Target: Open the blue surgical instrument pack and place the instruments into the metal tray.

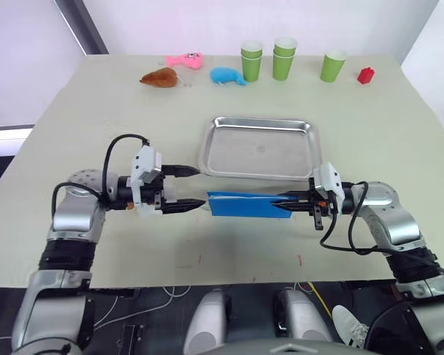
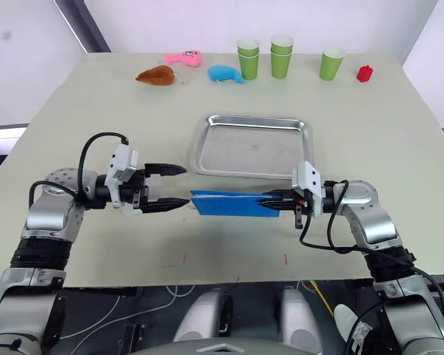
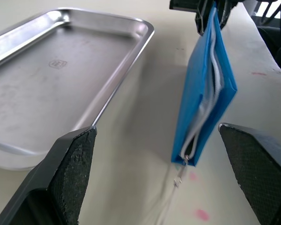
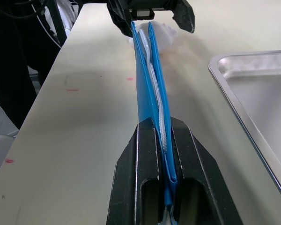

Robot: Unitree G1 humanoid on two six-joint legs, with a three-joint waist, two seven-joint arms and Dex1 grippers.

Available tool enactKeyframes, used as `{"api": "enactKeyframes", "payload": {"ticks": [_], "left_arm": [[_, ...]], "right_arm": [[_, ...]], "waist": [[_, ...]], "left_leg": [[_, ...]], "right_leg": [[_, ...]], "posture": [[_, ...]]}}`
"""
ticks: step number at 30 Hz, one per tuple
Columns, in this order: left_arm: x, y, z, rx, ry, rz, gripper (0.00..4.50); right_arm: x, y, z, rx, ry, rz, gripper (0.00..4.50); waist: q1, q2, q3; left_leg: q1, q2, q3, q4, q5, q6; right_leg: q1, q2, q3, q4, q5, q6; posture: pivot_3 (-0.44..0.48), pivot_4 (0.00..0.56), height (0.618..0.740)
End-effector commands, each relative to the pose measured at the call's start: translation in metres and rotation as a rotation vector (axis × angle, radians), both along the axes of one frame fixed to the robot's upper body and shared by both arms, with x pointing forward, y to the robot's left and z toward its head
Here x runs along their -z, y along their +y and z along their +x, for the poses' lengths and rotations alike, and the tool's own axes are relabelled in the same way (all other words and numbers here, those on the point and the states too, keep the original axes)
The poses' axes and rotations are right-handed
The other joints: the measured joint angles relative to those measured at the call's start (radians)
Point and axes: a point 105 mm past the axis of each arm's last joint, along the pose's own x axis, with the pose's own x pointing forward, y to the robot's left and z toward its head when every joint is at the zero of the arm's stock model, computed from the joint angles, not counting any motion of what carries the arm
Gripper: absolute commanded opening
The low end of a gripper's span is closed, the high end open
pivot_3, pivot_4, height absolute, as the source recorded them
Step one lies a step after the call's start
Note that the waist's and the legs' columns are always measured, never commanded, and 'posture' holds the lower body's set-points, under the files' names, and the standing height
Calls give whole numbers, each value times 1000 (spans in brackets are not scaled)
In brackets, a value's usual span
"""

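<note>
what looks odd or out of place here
The flat bright-blue fabric instrument pack stands on edge, pinched shut by the right end effector, its white zipper cord dangling loose. The shiny rectangular steel tray holds no instruments.

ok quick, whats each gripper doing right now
left gripper: open, fingers spread, holding nothing.
right gripper: shut on the blue surgical instrument pack, gripping it by one end.

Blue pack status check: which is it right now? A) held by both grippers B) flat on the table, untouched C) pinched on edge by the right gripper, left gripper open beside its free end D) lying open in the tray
C: the right gripper is clamped on one end of the blue surgical instrument pack, while the left gripper sits open at the other end, fingers apart and not touching it.
</note>
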Motion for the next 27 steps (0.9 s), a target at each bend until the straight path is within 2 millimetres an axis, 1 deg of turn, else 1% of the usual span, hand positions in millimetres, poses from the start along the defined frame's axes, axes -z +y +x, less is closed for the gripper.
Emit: {"api": "enactKeyframes", "payload": {"ticks": [1, 8, 14, 15, 16, 17, 18, 19, 20, 21, 22, 23, 24, 26, 27], "left_arm": [[-7, -7, 3, 12, -48, -8, 4443], [-1, -12, 5, 33, -43, -12, 4443], [5, -17, 0, 60, -16, -21, 4443], [5, -17, -1, 63, -13, -23, 3896], [6, -18, -2, 66, -9, -26, 3502], [6, -19, -3, 69, -7, -29, 3214], [6, -20, -3, 71, -5, -34, 2736], [6, -20, -4, 74, -1, -37, 2475], [6, -21, -5, 78, 3, -38, 2009], [6, -22, -5, 81, 7, -39, 1817], [6, -22, -6, 83, 10, -40, 1341], [6, -22, -6, 85, 13, -41, 1341], [6, -23, -6, 86, 15, -41, 718], [7, -23, -6, 86, 18, -40, 56], [8, -23, -6, 86, 20, -40, 56]], "right_arm": [[-10, 3, -2, -23, -34, 21, 0], [-11, 3, -2, -24, -34, 22, 0], [-10, 4, -3, -25, -32, 21, 0], [-10, 4, -3, -26, -32, 20, 0], [-10, 4, -3, -26, -31, 20, 0], [-10, 4, -4, -26, -31, 19, 0], [-10, 4, -3, -25, -31, 19, 0], [-9, 4, -3, -25, -31, 18, 0], [-9, 4, -4, -24, -30, 17, 0], [-9, 4, -4, -23, -29, 17, 0], [-9, 4, -4, -23, -28, 16, 0], [-9, 3, -4, -22, -27, 15, 0], [-9, 3, -4, -21, -26, 15, 0], [-9, 3, -5, -19, -25, 14, 0], [-9, 2, -5, -17, -23, 13, 0]], "waist": [[0, 0, 0], [-1, 0, 0], [0, 0, 0], [0, 0, 0], [0, 0, 0], [0, 0, 0], [0, 0, 0], [-1, 0, 0], [-1, 0, 0], [0, 0, 0], [0, 0, 0], [0, 0, 0], [0, 0, 0], [0, 0, 0], [0, 0, 0]], "left_leg": [[0, 0, 0, 0, 0, 0], [0, 0, 0, 0, 0, 0], [0, 0, 0, 0, 0, 0], [0, 0, 0, 0, 0, 0], [0, 0, 0, 0, 0, 0], [0, 0, 0, 0, 0, 0], [0, 0, 0, 0, 0, 0], [0, 0, 0, 0, 0, 0], [0, 0, 0, 0, 0, 0], [0, 0, 0, 0, 0, 0], [0, 0, 0, 0, 0, 0], [0, 0, 0, 0, 0, 0], [0, 0, 0, 0, 0, 0], [0, 0, 0, 0, 0, 0], [0, 0, 0, 0, 0, 0]], "right_leg": [[0, 0, 0, 0, 0, 0], [0, 0, 0, 0, 0, 0], [0, 0, 0, 0, 0, 0], [0, 0, 0, 0, 0, 0], [0, 0, 0, 0, 0, 0], [0, 0, 0, 0, 0, 0], [0, 0, 0, 0, 0, 0], [0, 0, 0, 0, 0, 0], [0, 0, 0, 0, 0, 0], [0, 0, 0, 0, 0, 0], [0, 0, 0, 0, 0, 0], [0, 0, 0, 0, 0, 0], [0, 0, 0, 0, 0, 0], [0, 0, 0, 0, 0, 0], [0, 0, 0, 0, 0, 0]], "posture": [[0, 150, 739], [0, 150, 739], [0, 150, 739], [0, 150, 739], [0, 150, 739], [0, 150, 739], [0, 150, 739], [0, 150, 739], [0, 150, 739], [0, 150, 739], [0, 150, 739], [0, 150, 739], [0, 150, 739], [0, 150, 739], [0, 150, 739]]}}
